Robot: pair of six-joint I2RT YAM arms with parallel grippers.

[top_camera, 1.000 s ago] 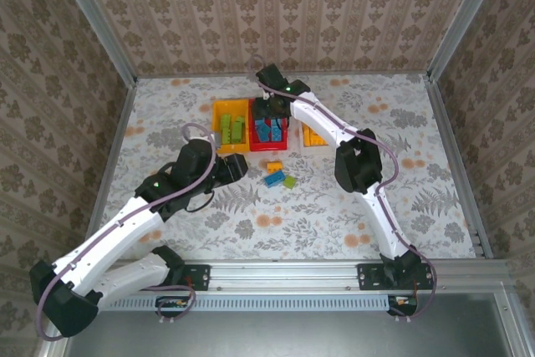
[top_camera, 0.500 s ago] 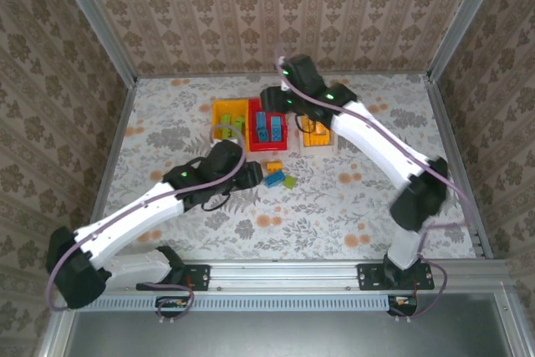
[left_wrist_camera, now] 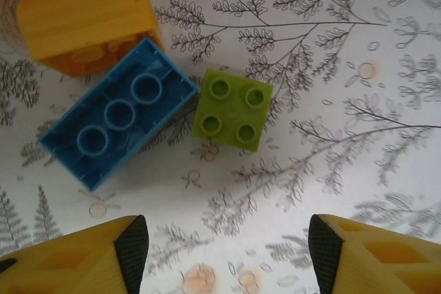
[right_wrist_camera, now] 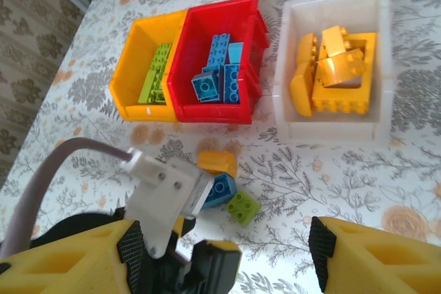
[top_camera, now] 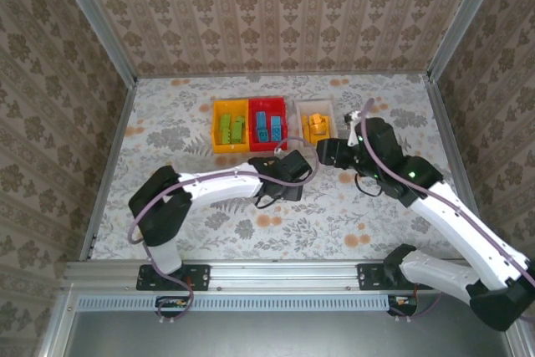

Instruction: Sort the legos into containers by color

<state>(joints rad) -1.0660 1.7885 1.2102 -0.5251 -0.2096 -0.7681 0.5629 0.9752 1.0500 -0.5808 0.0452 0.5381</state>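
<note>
Three loose legos lie on the table just in front of the bins: an orange one [left_wrist_camera: 86,22], a blue one [left_wrist_camera: 117,122] and a lime green one [left_wrist_camera: 232,109]. My left gripper [left_wrist_camera: 227,253] hangs open right above them, nothing between its fingers. The same orange brick [right_wrist_camera: 219,163], blue brick [right_wrist_camera: 222,189] and green brick [right_wrist_camera: 243,207] lie beside the left wrist in the right wrist view. My right gripper [right_wrist_camera: 225,256] is open and empty, held above the table near the white bin [top_camera: 316,106]. Green bricks [right_wrist_camera: 155,74] fill the yellow bin [right_wrist_camera: 131,67], blue bricks [right_wrist_camera: 219,74] the red bin [right_wrist_camera: 207,111], orange bricks [right_wrist_camera: 334,74] the white bin [right_wrist_camera: 331,129].
The three bins stand side by side at the back middle of the flowered table [top_camera: 401,206]. The left gripper [top_camera: 284,175] and right gripper [top_camera: 328,153] are close together in front of them. Metal frame rails [top_camera: 456,156] and papered walls bound the table.
The left arm has swung right and now hovers over the loose bricks. The right arm has pulled back from over the red bin toward the near right.
</note>
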